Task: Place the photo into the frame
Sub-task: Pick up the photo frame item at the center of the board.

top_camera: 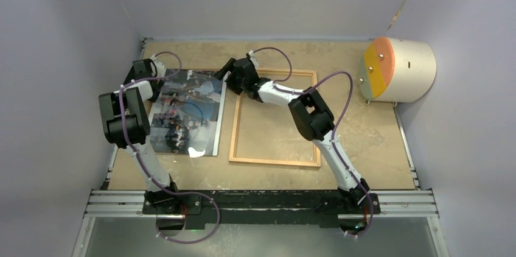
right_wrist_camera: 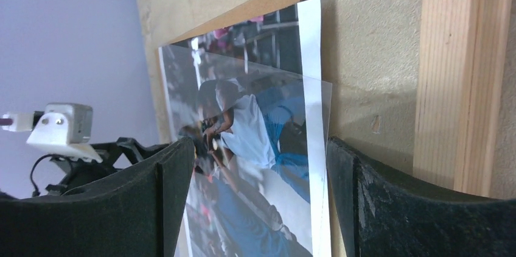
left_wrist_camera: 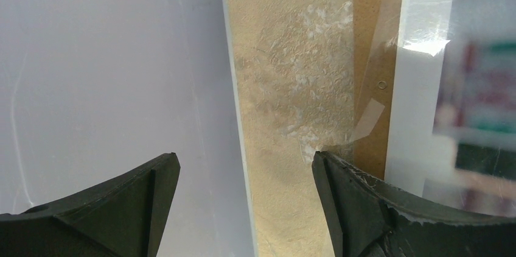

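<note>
Right gripper (right_wrist_camera: 258, 147) gapes over the edge of the glossy rectangular photo (top_camera: 185, 114), left gripper (left_wrist_camera: 246, 162) open too, and the photo lies beside the light-orange wooden frame (top_camera: 274, 161), not yet inside.

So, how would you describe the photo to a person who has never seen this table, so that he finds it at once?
Start at the tan table and find the light wooden frame lying near its middle. Just left of it lies the photo, a flat glossy print. Unlike the empty frame, it shows people in blue, white and dark tones.
</note>
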Robot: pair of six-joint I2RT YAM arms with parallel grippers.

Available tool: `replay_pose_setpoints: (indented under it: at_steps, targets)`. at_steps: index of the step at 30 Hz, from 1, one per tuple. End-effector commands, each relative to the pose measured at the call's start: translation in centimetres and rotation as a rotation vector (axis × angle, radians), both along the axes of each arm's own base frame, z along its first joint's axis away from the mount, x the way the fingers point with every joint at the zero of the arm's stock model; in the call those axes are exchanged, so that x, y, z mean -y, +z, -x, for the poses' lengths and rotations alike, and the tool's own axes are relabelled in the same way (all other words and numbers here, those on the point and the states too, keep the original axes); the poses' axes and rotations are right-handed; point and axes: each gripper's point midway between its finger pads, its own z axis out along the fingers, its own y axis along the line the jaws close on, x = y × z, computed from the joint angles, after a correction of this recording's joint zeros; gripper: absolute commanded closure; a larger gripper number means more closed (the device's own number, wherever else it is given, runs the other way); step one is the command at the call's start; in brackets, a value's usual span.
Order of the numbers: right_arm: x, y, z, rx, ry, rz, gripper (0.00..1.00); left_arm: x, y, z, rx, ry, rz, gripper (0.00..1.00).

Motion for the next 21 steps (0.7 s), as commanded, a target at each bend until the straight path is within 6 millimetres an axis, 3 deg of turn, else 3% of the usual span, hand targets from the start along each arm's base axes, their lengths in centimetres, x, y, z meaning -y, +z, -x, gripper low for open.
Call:
replay_pose_setpoints:
  at_steps: [1,6,11,16,21]
  targets:
    - [-1.7,5.5,0.7,0.074,0.060,-0.164,0.19,4.1,-7.7,4.4,-0.248,-0.081,0.165,0.12]
    - [-2.7,8.6,0.9,0.132,0.099,-0.238,0.21,4.4,-8.1,4.7,-0.262,-0.096,0.180,0.12]
    - [-2.8,10.3,1.5,0.165,0.120,-0.233,0.21,4.5,-8.1,4.7,-0.267,-0.105,0.187,0.12]
    - [-2.7,10.7,2.0,0.186,0.125,-0.175,0.21,4.7,-8.2,4.9,-0.273,-0.108,0.193,0.12]
    - [-2.6,9.7,2.3,0.164,0.124,-0.069,0.21,4.8,-8.3,5.0,-0.274,-0.108,0.196,0.12]
